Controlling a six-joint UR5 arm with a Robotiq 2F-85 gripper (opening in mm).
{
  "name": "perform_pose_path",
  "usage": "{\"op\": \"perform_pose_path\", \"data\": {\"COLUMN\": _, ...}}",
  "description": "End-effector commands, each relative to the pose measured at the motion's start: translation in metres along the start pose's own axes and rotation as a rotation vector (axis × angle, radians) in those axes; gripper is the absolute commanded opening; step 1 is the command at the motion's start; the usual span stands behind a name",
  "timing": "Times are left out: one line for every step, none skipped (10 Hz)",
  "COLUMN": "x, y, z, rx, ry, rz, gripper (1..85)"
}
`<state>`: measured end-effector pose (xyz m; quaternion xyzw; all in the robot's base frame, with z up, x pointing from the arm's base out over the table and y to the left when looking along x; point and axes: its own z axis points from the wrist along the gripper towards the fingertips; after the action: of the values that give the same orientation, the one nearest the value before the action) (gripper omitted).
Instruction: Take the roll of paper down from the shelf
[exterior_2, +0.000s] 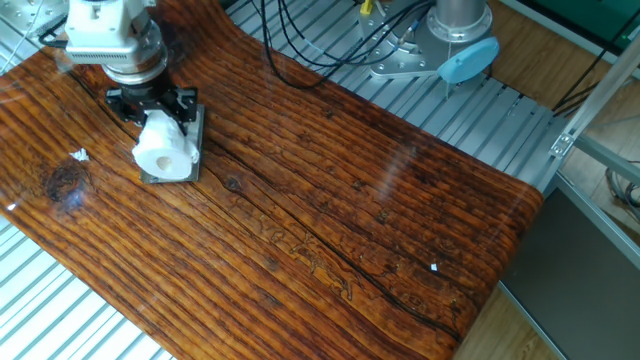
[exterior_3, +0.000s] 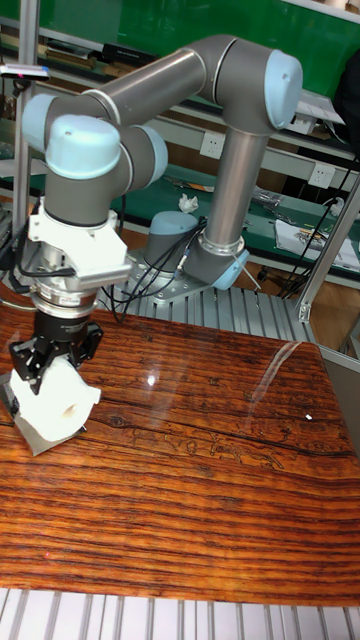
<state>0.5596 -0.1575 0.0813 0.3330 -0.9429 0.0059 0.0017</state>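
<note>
The white roll of paper (exterior_2: 163, 146) lies on its side at the far left of the wooden table, its hollow core facing the front. It rests over the shelf (exterior_2: 194, 160), a small shiny metal stand that shows beneath it and to its right. My gripper (exterior_2: 150, 104) reaches down from above and behind, and its black fingers (exterior_2: 183, 100) press both sides of the roll's rear end. In the tall fixed view the roll of paper (exterior_3: 60, 396) sits under the gripper (exterior_3: 52, 360), with the shelf (exterior_3: 30, 436) peeking out below it.
The arm's base (exterior_2: 445, 45) and black cables (exterior_2: 300, 40) stand on the slatted aluminium behind the wooden table (exterior_2: 330, 210). A small white scrap (exterior_2: 80, 155) lies left of the shelf. The table's right edge (exterior_2: 520, 240) drops off near a metal frame.
</note>
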Motion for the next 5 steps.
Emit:
{"op": "perform_pose_path", "data": {"x": -0.021, "y": 0.008, "z": -0.005, "rx": 0.0, "ry": -0.025, "rz": 0.012, "gripper": 32.7}}
{"op": "perform_pose_path", "data": {"x": -0.028, "y": 0.012, "z": -0.005, "rx": -0.003, "ry": -0.037, "rz": 0.016, "gripper": 32.3}}
{"op": "perform_pose_path", "data": {"x": -0.034, "y": 0.013, "z": -0.007, "rx": 0.0, "ry": -0.043, "rz": 0.016, "gripper": 31.3}}
{"op": "perform_pose_path", "data": {"x": -0.039, "y": 0.015, "z": -0.008, "rx": 0.004, "ry": -0.045, "rz": 0.019, "gripper": 30.7}}
{"op": "perform_pose_path", "data": {"x": -0.044, "y": 0.018, "z": -0.01, "rx": 0.005, "ry": -0.049, "rz": 0.023, "gripper": 29.7}}
